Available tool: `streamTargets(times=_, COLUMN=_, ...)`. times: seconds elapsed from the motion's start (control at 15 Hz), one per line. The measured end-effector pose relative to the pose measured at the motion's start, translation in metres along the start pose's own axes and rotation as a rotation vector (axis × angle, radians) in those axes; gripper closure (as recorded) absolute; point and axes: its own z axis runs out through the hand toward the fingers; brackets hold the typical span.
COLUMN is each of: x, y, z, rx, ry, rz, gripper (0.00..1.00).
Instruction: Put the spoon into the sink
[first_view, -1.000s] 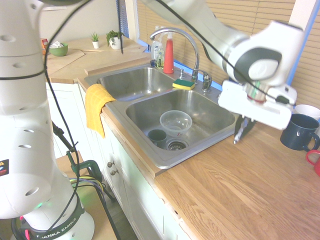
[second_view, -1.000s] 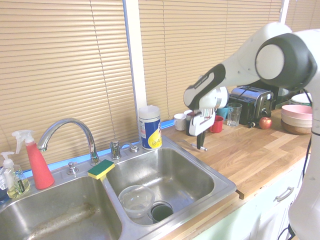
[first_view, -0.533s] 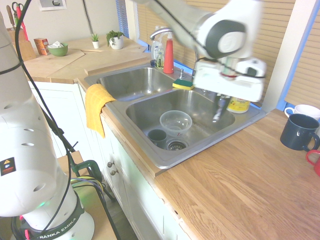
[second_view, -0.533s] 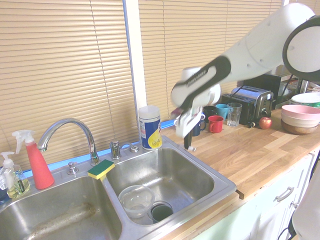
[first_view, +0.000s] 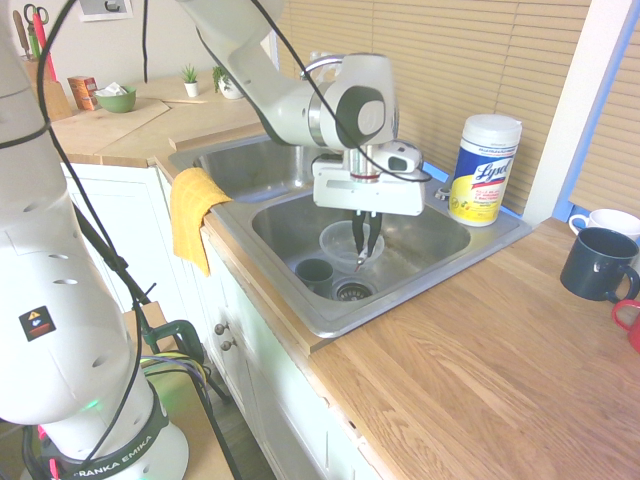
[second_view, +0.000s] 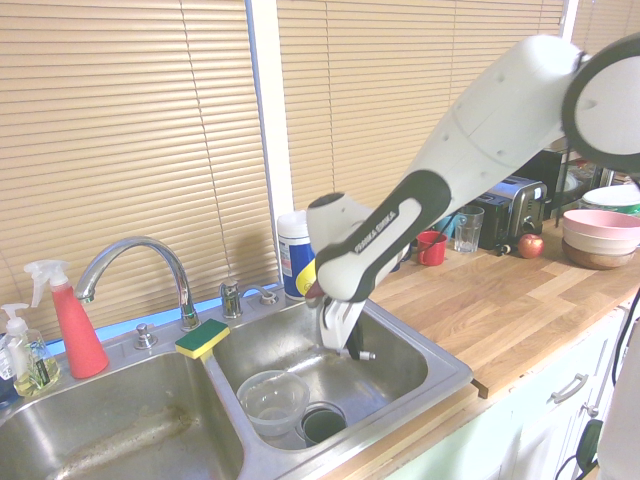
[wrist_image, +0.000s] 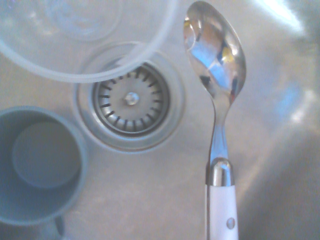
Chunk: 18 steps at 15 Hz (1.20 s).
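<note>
**Ana:** Spoon, white handle and silvery metal head, where is it?

**Ben:** Held roughly level above the floor of one basin of the two-basin stainless steel sink, the basin nearer the wooden countertop. The white arm's two-finger gripper is clenched on the spoon's handle, with the fingers pointing down into the basin.

**Ana:** Does the spoon touch the steel?

**Ben:** I cannot tell. In the wrist view its bowl shows just beside the round drain, not over it.

**Ana:** What else sits in that basin?

**Ben:** A clear round plastic bowl and a small dark grey cup, both close to the drain. In the first exterior view the gripper is in front of the bowl.

**Ana:** And around the sink?

**Ben:** A curved chrome faucet behind the divider, a yellow and green sponge on the rim beside it, a red spray bottle further along, and a white canister of wipes at the corner near the blinds. A yellow cloth hangs over the front edge by the other basin.
</note>
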Motion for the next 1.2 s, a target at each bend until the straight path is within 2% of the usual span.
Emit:
streamTargets(times=0.4, x=0.018, y=0.0, z=0.083, rx=-0.059, ry=-0.064, rz=0.031, gripper=1.0)
streamTargets(times=0.47, x=0.018, y=0.0, z=0.093, rx=-0.066, ry=-0.069, rz=0.03, gripper=0.0)
streamTargets(times=1.2, x=0.024, y=0.001, z=0.101, rx=-0.086, ry=-0.069, rz=0.042, gripper=0.0)
